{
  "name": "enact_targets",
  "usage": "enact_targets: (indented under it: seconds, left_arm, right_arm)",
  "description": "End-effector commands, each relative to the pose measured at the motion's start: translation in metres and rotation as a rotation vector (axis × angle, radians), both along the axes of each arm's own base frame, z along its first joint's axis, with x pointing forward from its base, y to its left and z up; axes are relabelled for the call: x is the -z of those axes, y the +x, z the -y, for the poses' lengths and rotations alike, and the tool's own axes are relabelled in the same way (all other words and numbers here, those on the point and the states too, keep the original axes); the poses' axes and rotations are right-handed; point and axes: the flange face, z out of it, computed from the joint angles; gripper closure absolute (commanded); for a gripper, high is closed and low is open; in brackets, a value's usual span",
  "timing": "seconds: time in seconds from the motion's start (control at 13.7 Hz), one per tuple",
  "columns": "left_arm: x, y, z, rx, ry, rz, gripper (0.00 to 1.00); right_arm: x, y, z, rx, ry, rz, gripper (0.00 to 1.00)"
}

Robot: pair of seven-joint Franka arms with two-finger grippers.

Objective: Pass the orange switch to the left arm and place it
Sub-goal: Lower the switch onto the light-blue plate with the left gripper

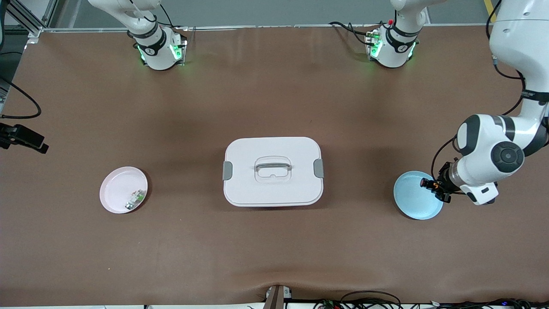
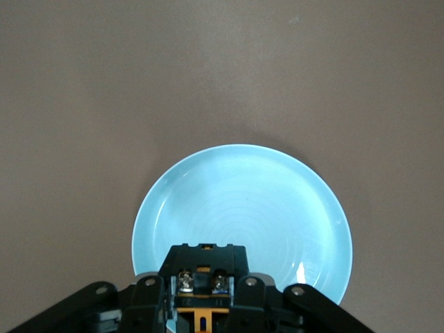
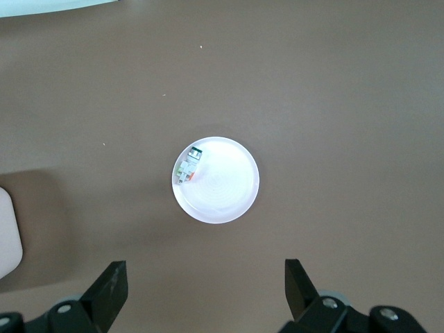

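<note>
Blue plate: round pale-blue glazed plate (image 1: 412,198), lowest of the table items in the front view, at the left arm's end of the table; dish bare, nothing lying on it.
Orange switch: tiny black cylindrical push-button switch with orange parts (image 1: 429,184), lifted above the blue plate, over its rim on the arm's side; clear of the dish.
Switch appearance: dark round cap points toward the box; orange collar just next to the fingers; in the left wrist view, two bright metal screw terminals on a black block with an orange tab below (image 2: 201,284).
Left gripper: dark two-finger gripper (image 1: 438,187), fingers partly open and pinching the switch body.
Right gripper: seen in its own wrist view (image 3: 207,284) and at the left edge of the front view, fingers spread wide, nothing between them, high above the pink plate; this arm waits.
Pink plate: round pale-pink plate (image 1: 120,187) at the right arm's end; small white-and-green component (image 1: 135,199) lies in it near the rim.
Box: large white rounded-rectangular lidded container with grey side latches (image 1: 273,171), mid-table, between the plates.
Step in hand (judgement): lower the switch onto the blue plate.
Doing it well: lower over the blue plate first, hold the pinch steady, then release the switch onto the plate.
</note>
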Motion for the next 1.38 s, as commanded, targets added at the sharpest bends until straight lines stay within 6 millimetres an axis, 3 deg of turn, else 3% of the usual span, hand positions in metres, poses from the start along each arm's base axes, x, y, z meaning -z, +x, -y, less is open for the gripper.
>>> enact_targets:
  seconds: [0.0,0.58,0.95,1.31]
  left_arm:
    - [0.009,0.003,0.000,-0.031,0.020,0.012,0.94]
    - [0.050,0.026,0.002,-0.029,0.023,0.008,0.94]
    - [0.055,0.032,0.000,-0.046,0.006,0.014,0.93]
    - [0.060,0.032,-0.001,-0.047,0.004,0.016,0.81]
  right_arm:
    - [-0.001,-0.007,0.011,0.042,0.028,-0.026,0.00]
    - [0.001,-0.018,0.010,0.055,0.108,-0.097,0.00]
    - [-0.014,-0.016,0.005,0.040,0.087,-0.066,0.00]
    - [-0.019,-0.020,0.011,0.035,0.103,-0.074,0.00]
